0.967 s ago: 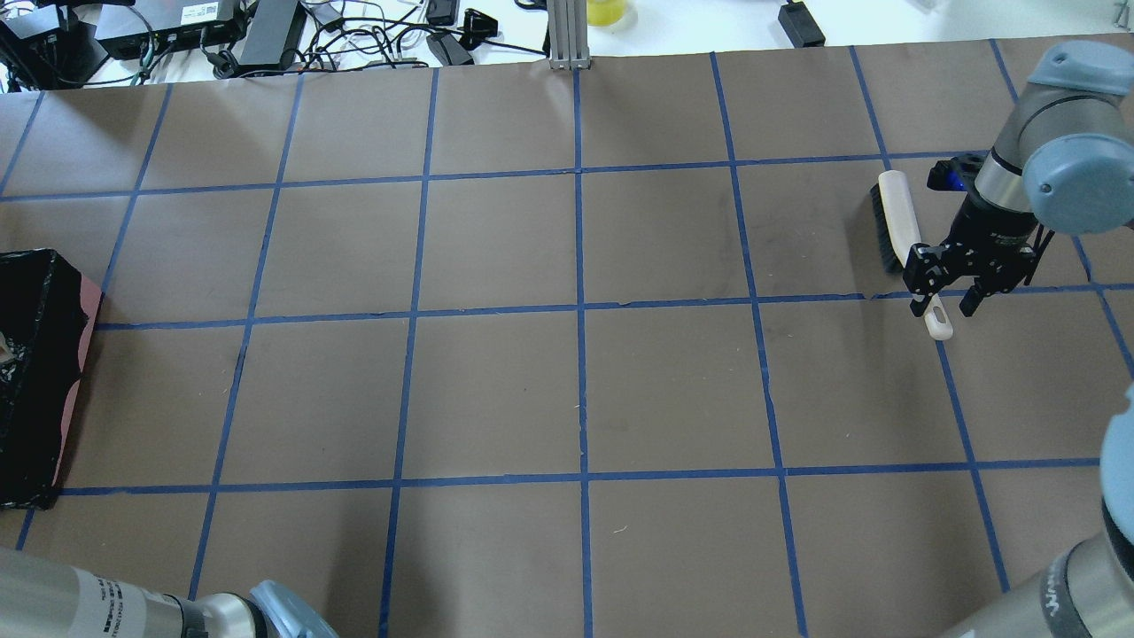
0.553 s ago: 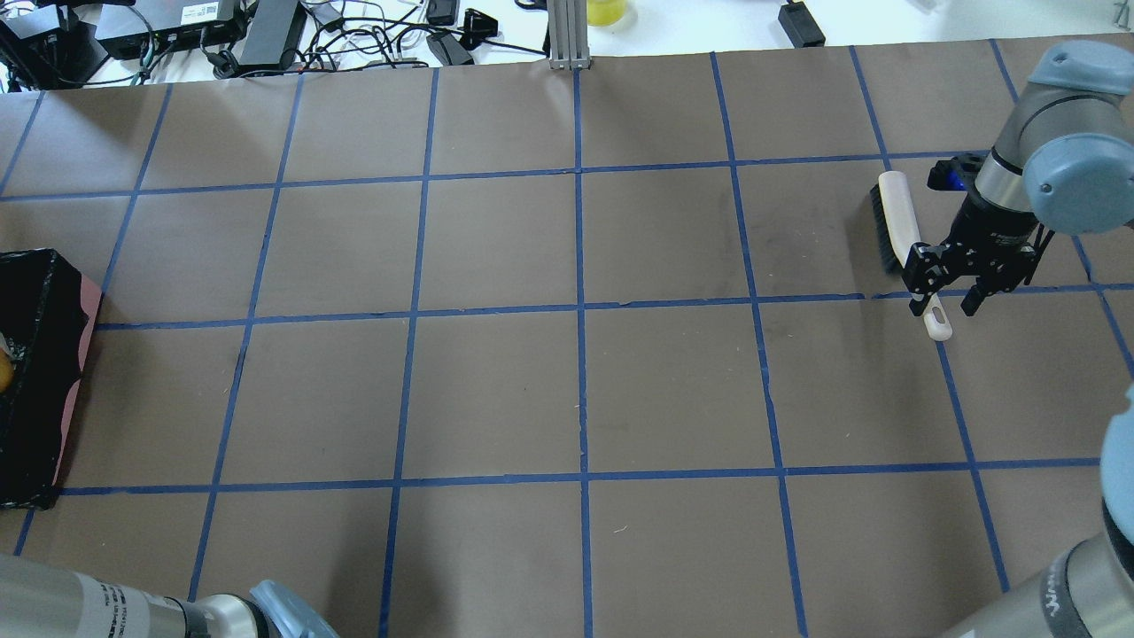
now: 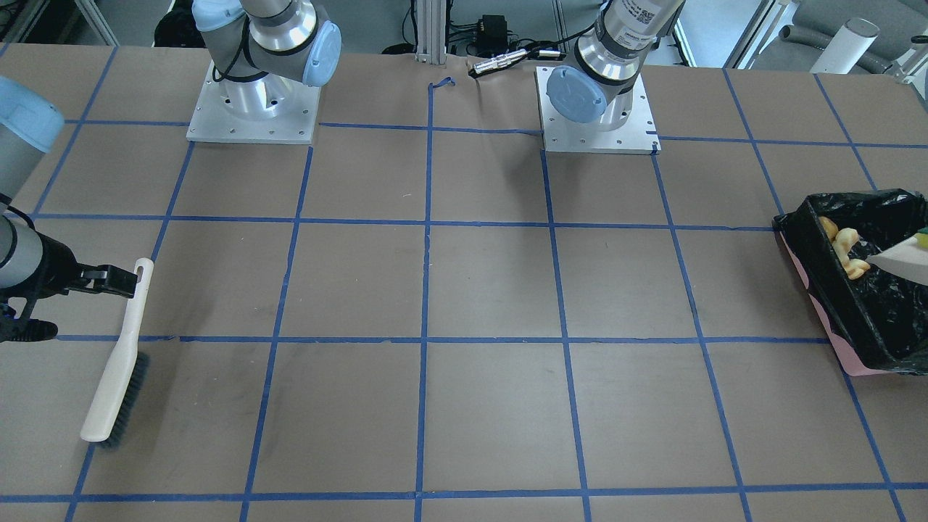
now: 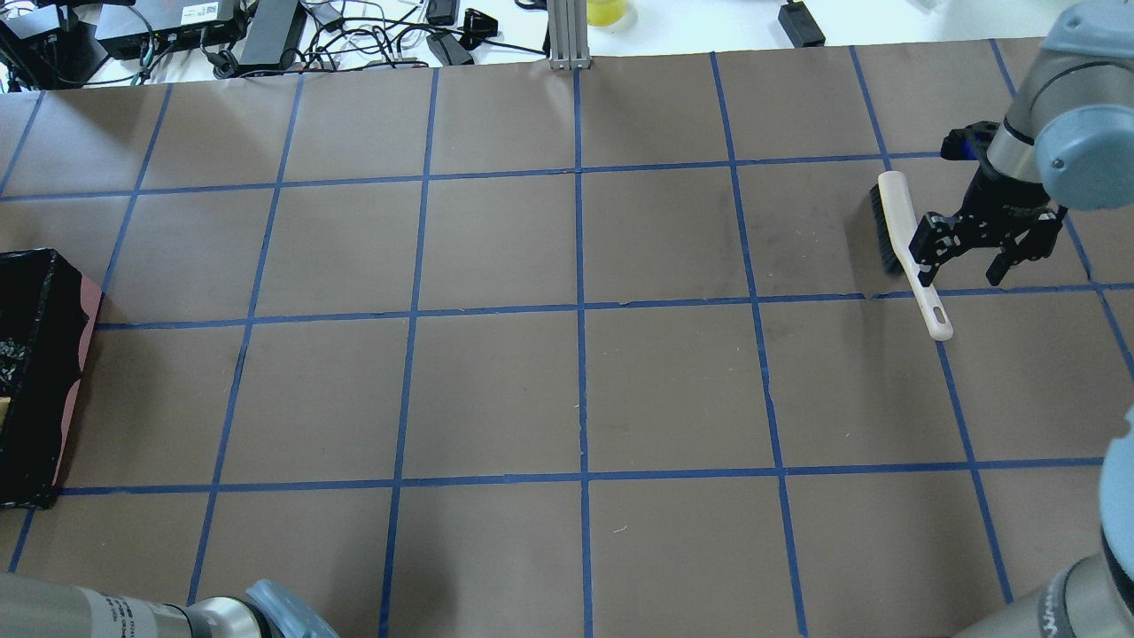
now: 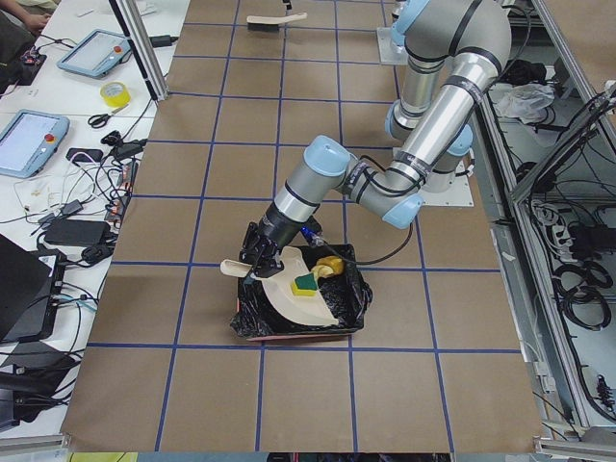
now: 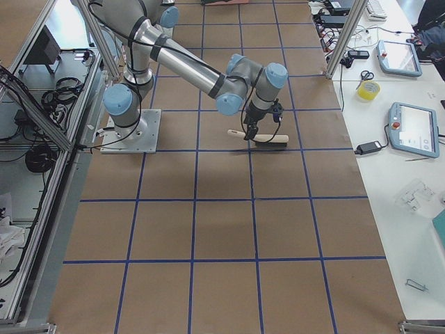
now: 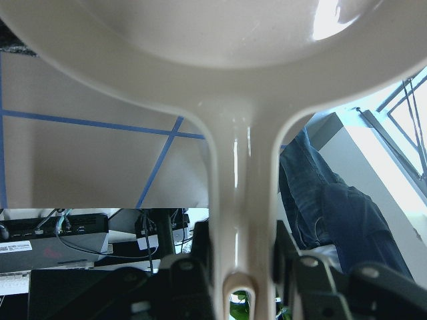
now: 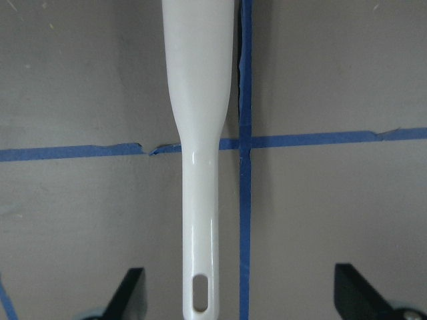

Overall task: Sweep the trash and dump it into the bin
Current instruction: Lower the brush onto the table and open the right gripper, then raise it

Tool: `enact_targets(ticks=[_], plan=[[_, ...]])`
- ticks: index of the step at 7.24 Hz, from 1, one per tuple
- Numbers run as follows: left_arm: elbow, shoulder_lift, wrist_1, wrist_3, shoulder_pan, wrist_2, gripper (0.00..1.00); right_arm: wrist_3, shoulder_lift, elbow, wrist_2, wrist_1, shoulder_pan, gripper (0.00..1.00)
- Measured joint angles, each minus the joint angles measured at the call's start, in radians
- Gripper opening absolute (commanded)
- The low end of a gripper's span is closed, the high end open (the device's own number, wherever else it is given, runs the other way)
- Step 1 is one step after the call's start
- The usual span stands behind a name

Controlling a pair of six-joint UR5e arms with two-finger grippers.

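Front-facing view: we see yellow trash inside the bin, the dustpan tilted above it, sponge piece aboard. Overhead: the right end effector, jaws apart, hovers by the brush, far from the bin. Left view: too shallow a tilt, we judge, could strand the sponge piece; a swing could drop it beside the bin. Left wrist: the left end effector is clamped on the dustpan handle.

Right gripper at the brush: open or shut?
Open. In the wrist view the right gripper has its fingers wide apart either side of the brush handle, touching neither; the brush lies on the table.
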Motion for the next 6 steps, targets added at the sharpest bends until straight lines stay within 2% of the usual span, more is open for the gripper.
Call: enact_targets(ticks=[2, 4, 6], plan=[[-0.071, 0.027, 0.164, 0.002, 0.001, 0.002, 0.03, 0.001, -0.079, -0.131, 0.004, 0.203, 0.008, 1.00], [-0.149, 0.079, 0.247, 0.001, 0.002, 0.009, 0.03, 0.001, -0.163, -0.269, 0.026, 0.401, 0.009, 1.00], [-0.205, 0.125, 0.295, -0.009, 0.009, 0.018, 0.03, 0.020, -0.223, -0.301, 0.068, 0.464, 0.030, 1.00]])
